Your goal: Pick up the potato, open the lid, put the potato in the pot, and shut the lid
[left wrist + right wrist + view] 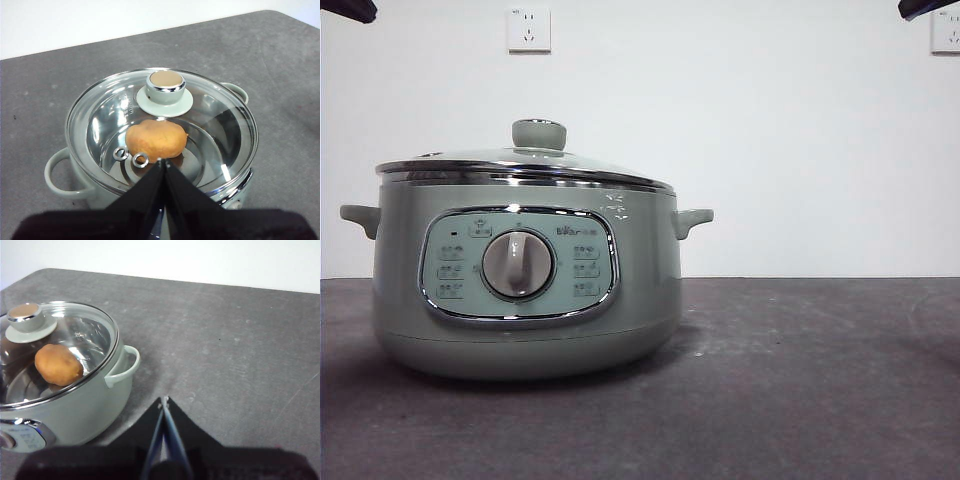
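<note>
The left gripper (163, 162) hangs above the pot's near rim, jaws pressed together and holding nothing. Just beyond it, the potato (156, 140) lies inside the pot (65, 172) under the seated glass lid (165, 87), its long axis crosswise to the jaws. The right gripper (164, 402), likewise closed and empty, hovers over bare table (240, 340) toward the right edge, farther from the pot. Both arms look parked; the task appears finished.
</note>
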